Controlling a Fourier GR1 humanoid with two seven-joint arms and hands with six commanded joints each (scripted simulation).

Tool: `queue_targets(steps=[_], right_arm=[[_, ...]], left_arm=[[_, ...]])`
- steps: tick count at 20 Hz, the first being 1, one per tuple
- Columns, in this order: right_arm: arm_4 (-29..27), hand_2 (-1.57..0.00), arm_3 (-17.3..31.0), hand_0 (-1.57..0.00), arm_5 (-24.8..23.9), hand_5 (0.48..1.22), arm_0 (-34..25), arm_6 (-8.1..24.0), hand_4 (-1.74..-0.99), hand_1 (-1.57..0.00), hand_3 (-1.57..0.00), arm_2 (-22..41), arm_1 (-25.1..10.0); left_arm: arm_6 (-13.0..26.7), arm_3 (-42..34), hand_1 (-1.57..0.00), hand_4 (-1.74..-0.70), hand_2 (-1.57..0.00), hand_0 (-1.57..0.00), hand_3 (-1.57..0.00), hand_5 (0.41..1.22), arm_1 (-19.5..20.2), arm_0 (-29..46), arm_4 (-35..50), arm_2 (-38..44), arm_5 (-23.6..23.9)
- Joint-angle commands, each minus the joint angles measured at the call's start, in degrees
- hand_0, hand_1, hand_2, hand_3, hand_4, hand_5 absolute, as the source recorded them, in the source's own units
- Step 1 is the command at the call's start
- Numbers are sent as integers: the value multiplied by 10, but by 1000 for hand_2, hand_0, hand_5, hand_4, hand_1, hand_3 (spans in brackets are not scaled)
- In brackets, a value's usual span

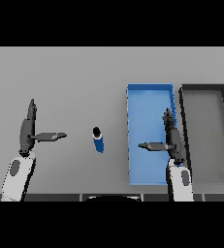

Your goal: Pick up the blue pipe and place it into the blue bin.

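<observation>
Blue pipe (98, 139) upright on the grey desk (84, 77), between both hands, just left of the blue bin (150, 99) | left robot hand (28, 131) slightly nearer, released, fingers straight, thumb aimed at pipe | right robot hand (171, 138) released, hovering over bin | dark bin (205, 88) far right

1. My left hand (28, 131) is dark grey, with slim tapered fingers and a thumb narrowing to a point.
2. My right hand (170, 140) has the same dark grey colour and slender build.
3. Both my forearms are white, each bearing a grey oval marking.
</observation>
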Motion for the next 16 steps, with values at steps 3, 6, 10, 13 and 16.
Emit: queue_targets(steps=[3,6,10,13,16], right_arm=[[0,1,1,1,-1,617,-2,1,-1225,1,1,0,1],[5,1,1,1,-4,617,-5,6,-1225,1,1,4,3],[71,1,-43,1,30,620,35,-39,-1225,1,1,52,-55],[96,1,-61,1,25,614,46,-32,-1203,1,1,65,-61],[100,1,-65,1,19,597,44,-13,-1185,1,1,63,-64]], left_arm=[[-4,2,1,-1074,1,1,1,591,0,-1,1,1,-1],[-3,8,1,-1074,1,1,1,591,0,-5,-1,2,-1],[-51,-5,1,-1076,1,1,1,587,107,1,15,-33,-180],[-53,-9,1,-1080,1,1,1,596,118,-2,24,-37,-206],[-65,-7,1,-1086,1,1,1,605,125,3,32,-40,-234]])
